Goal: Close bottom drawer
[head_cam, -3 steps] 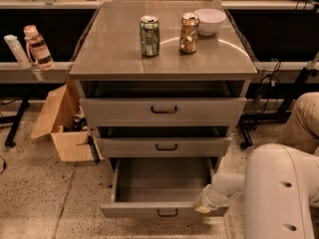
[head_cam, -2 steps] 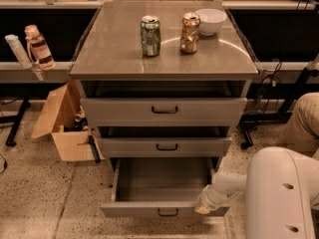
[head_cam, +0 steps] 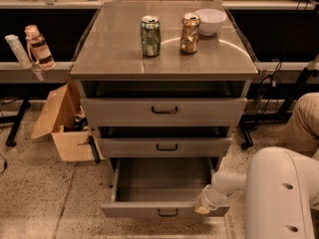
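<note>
The bottom drawer (head_cam: 164, 210) of the grey metal cabinet stands pulled far out, its plain grey inside (head_cam: 162, 178) showing and its small black handle (head_cam: 168, 212) at the centre of the front panel. My gripper (head_cam: 203, 206) on the white arm (head_cam: 279, 193) sits at the right end of that front panel, against its top edge. The middle drawer (head_cam: 164, 147) and top drawer (head_cam: 163, 111) above it stand slightly out.
On the cabinet top (head_cam: 119, 49) stand a green can (head_cam: 150, 35), a gold can (head_cam: 189, 32) and a white bowl (head_cam: 210, 21). An open cardboard box (head_cam: 62, 123) sits on the floor to the left. Bottles (head_cam: 37, 46) stand on a shelf at left.
</note>
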You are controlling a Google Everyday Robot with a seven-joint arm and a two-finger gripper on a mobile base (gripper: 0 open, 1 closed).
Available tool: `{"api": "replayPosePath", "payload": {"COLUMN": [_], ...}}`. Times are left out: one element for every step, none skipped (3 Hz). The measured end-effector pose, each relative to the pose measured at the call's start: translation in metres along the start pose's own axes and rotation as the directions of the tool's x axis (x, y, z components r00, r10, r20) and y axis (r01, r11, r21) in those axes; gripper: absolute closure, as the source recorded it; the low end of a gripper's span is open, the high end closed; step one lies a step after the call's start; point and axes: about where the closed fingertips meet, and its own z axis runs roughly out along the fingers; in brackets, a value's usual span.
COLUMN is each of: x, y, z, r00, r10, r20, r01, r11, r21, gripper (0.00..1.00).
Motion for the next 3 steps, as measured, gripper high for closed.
{"api": "replayPosePath", "payload": {"x": [0.000, -0.002, -0.002], "y": [-0.020, -0.043, -0.043], "z": [-0.001, -0.003, -0.003], "r00": [1.000, 0.999, 0.999], "r10": [-0.010, -0.013, -0.013], "r20": [-0.014, -0.033, -0.033], "r01": [0.011, 0.014, 0.014], "r11": [0.9997, 0.9990, 0.9990], "r21": [0.020, 0.043, 0.043], "gripper": [1.00, 1.00, 0.81]}}
